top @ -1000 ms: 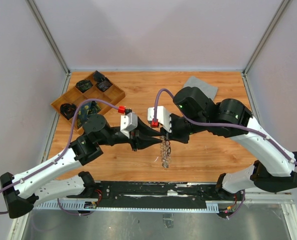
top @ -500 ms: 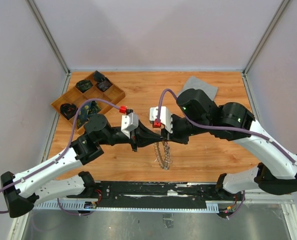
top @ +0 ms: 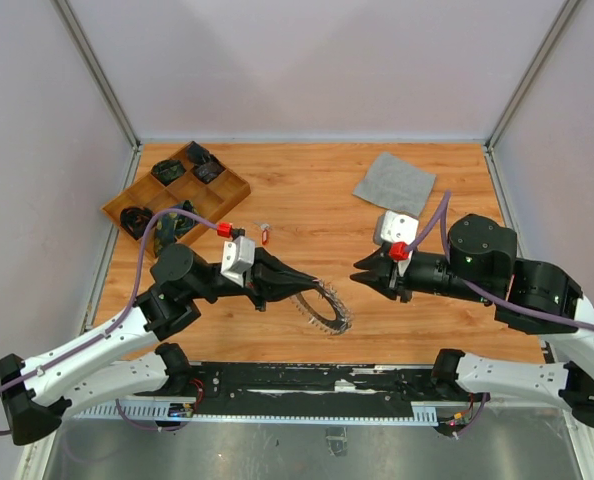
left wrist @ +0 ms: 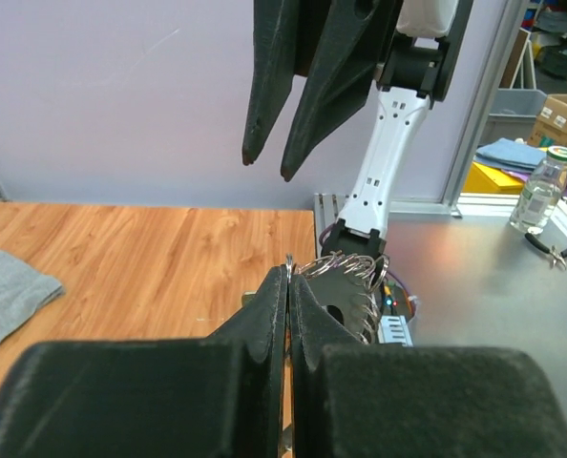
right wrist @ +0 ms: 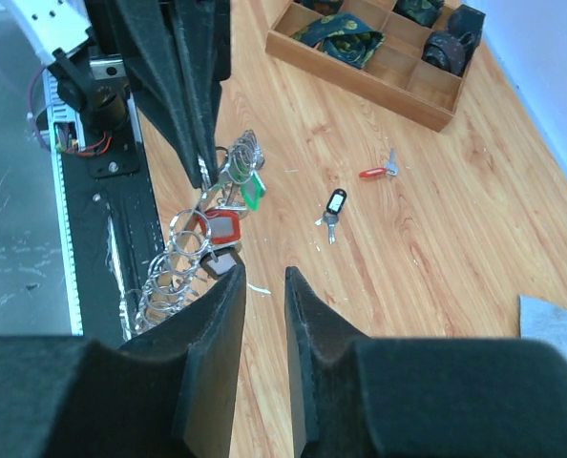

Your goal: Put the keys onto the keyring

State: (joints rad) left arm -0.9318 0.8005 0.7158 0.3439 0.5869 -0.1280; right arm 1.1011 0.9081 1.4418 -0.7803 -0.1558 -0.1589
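Observation:
The keyring (top: pixel 327 312), a thin silver ring fringed with small split rings, is pinched at its rim by my left gripper (top: pixel 311 284), whose jaws are shut on it (left wrist: pixel 290 263). In the right wrist view the keyring (right wrist: pixel 177 258) carries red (right wrist: pixel 219 227) and green (right wrist: pixel 253 192) tagged keys. Two loose keys lie on the wood: one with a black tag (right wrist: pixel 333 204), one with a red tag (right wrist: pixel 375 173), the latter also seen from above (top: pixel 265 234). My right gripper (top: pixel 361 276) is open, apart from the ring to its left, with nothing between its fingers (right wrist: pixel 264 279).
A wooden compartment tray (top: pixel 231 193) with dark items stands at the back left. A grey cloth square (top: pixel 395 183) lies at the back right. The black base rail (top: pixel 307 380) runs along the near table edge, close under the ring.
The right gripper has opened, let go of the keyring and drawn back to the right. The left gripper has shut on the ring; the ring now lies tilted instead of hanging.

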